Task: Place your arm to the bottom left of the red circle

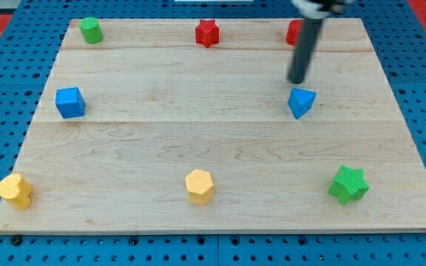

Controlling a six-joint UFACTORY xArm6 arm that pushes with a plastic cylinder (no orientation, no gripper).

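My tip, a bare rod with no claw and holding nothing, sits just above the blue triangle, so I should slide slowly toward eleven o'clock, stopping at seven o'clock of the half-hidden red circle.

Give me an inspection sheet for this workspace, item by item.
Surface: pale wooden board, on blue pegboard.
Job's things: red circle block, view's top, partly hidden by the rod.
Clutter: red star, green cylinder, blue cube, blue triangular block, yellow block, yellow hexagon, green star.
Grippers: none; my tip sits below the red circle, above the blue triangular block.
Cables: nothing seen.
Surroundings: red strip, top right corner.
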